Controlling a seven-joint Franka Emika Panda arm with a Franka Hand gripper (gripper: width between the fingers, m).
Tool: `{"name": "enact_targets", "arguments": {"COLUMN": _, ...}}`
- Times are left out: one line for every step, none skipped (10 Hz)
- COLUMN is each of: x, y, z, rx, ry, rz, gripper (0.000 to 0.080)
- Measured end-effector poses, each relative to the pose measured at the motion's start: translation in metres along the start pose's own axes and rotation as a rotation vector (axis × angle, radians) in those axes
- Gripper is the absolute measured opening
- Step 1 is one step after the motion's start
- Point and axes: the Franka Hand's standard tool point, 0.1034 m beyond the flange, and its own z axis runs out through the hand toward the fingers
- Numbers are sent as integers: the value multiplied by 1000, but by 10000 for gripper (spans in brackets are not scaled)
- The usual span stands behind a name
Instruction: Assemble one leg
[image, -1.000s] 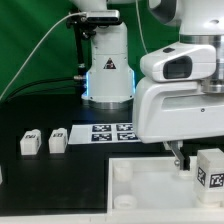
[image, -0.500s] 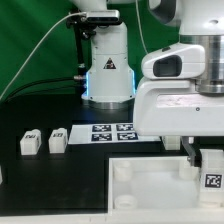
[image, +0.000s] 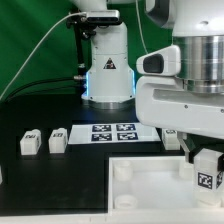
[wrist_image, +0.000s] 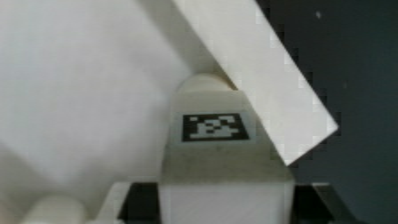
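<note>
At the exterior view's right, over the large white square panel (image: 130, 186) with round corner sockets, the jaws are clamping the small white cuboid plastic leg (image: 208, 174) by its sides, its black-and-white tag facing the camera; whether it is touching the panel is unclear.

The leg (wrist_image: 217, 165) and the panel (image: 150, 197) look like smooth matt white plastic, the table (image: 40, 185) matt black.

We see a green curtain (image: 35, 35) hanging behind the scene, filling the upper part of the exterior view's left. Below it, we see a black counter (image: 40, 112), matte and evenly lit.
</note>
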Motion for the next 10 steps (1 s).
{"name": "enact_targets", "arguments": {"x": 1, "y": 2, "z": 0, "rx": 14, "ry": -18, "rz": 151, "gripper": 292}}
{"name": "enact_targets", "arguments": {"x": -1, "y": 2, "z": 0, "rx": 13, "ry": -24, "rz": 231, "gripper": 294}}
{"name": "enact_targets", "arguments": {"x": -3, "y": 1, "z": 1, "rx": 11, "ry": -33, "rz": 374, "gripper": 294}}
{"name": "enact_targets", "arguments": {"x": -7, "y": 0, "z": 1, "rx": 9, "ry": -41, "rz": 498, "gripper": 294}}
{"name": "enact_targets", "arguments": {"x": -10, "y": -3, "z": 1, "rx": 11, "ry": -49, "rz": 583, "gripper": 294}}
{"name": "enact_targets", "arguments": {"x": -12, "y": -4, "z": 1, "rx": 11, "ry": -50, "rz": 676, "gripper": 294}}
{"name": "enact_targets", "arguments": {"x": -11, "y": -4, "z": 1, "rx": 11, "ry": -50, "rz": 671, "gripper": 298}}
{"name": "enact_targets", "arguments": {"x": -12, "y": -4, "z": 1, "rx": 11, "ry": -50, "rz": 636, "gripper": 298}}
{"name": "enact_targets", "arguments": {"x": -11, "y": -3, "z": 3, "rx": 10, "ry": -46, "rz": 522, "gripper": 298}}
{"name": "enact_targets", "arguments": {"x": -12, "y": -1, "z": 6, "rx": 5, "ry": -48, "rz": 396, "gripper": 539}}
